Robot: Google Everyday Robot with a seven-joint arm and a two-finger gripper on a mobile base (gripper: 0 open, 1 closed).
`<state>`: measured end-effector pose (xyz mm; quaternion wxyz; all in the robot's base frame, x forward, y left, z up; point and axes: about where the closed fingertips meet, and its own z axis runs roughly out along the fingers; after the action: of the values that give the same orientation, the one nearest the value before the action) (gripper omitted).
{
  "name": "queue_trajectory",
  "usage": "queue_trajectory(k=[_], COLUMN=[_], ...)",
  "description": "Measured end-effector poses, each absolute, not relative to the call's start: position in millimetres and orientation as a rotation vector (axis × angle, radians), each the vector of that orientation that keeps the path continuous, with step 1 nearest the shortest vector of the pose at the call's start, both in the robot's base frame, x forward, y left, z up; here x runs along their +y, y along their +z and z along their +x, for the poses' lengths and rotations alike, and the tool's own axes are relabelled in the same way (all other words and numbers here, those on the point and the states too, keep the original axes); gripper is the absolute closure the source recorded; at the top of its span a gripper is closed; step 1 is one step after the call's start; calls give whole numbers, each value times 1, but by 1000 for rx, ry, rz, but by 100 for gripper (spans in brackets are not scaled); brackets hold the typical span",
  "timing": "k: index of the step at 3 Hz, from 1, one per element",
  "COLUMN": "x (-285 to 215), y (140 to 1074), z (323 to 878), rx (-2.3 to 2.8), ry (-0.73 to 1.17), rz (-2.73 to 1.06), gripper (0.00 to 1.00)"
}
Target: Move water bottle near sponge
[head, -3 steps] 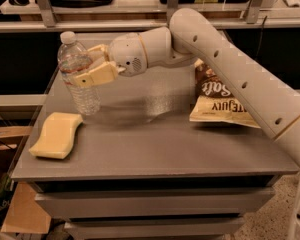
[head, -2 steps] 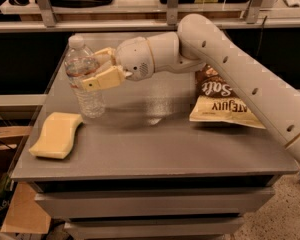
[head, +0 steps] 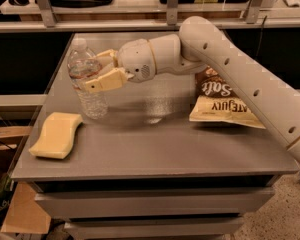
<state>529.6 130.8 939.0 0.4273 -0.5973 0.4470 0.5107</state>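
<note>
Releasing the water bottle [head: 92, 101] around its upper half, the gripper [head: 91, 71] has its 2 fingers opening on either side of it. Bottle's upright on the left part of the grey table [head: 165, 144], just behind the sponge [head: 56, 135], close but not touching. Chip bag [head: 222, 106] lies on the right, partly under the arm [head: 230, 64].

One raised camera looks down across the table [head: 165, 146] from its front, claw [head: 93, 70] left-centre releasing the water bottle [head: 93, 103].
</note>
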Motion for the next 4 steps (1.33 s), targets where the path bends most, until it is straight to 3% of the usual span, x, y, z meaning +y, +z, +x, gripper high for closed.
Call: queue_trajectory(k=[3,4], x=[123,124], y=[934,933], z=[537,540], rx=[1125,1124], ry=[1284,1294], rz=[-1481,-1481], gripper=[12,0])
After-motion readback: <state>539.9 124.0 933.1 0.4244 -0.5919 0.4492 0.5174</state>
